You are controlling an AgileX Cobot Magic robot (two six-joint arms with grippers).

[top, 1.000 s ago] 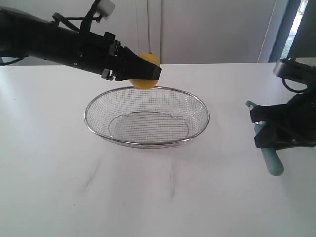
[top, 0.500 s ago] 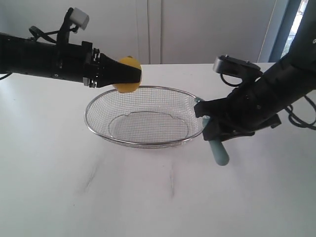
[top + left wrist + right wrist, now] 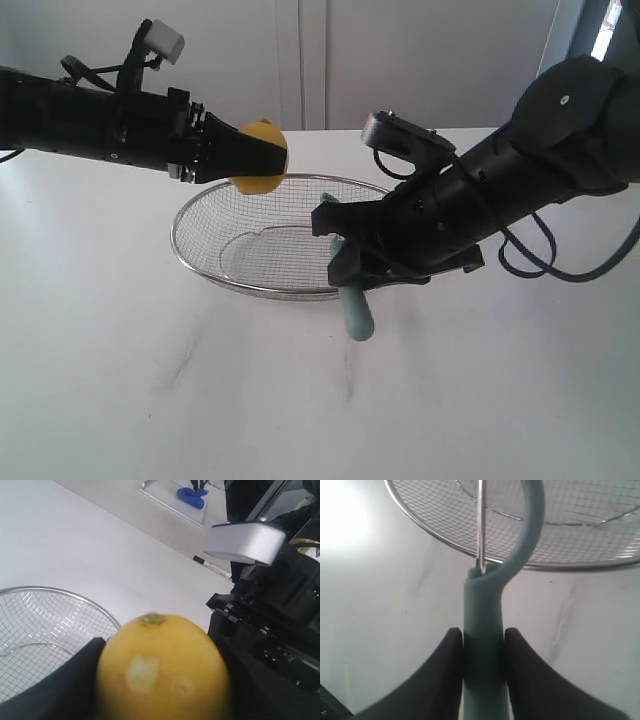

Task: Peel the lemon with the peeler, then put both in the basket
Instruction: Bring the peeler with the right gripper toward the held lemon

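Exterior view, left pincer [image 3: 270, 156] clamping lemon [image 3: 256, 184] above basket [image 3: 174, 236] rim, right pincer [image 3: 345, 256] clamping peeler [image 3: 356, 312] across near rim

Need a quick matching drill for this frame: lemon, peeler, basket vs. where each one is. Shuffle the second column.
Things:
1. lemon
2. peeler
3. basket

Places:
A. standing on the table
B. clamped by its handle in the right gripper, head toward the basket
C. held in the left gripper, in the air at the basket's far rim

Pairs: 1-C, 2-B, 3-A
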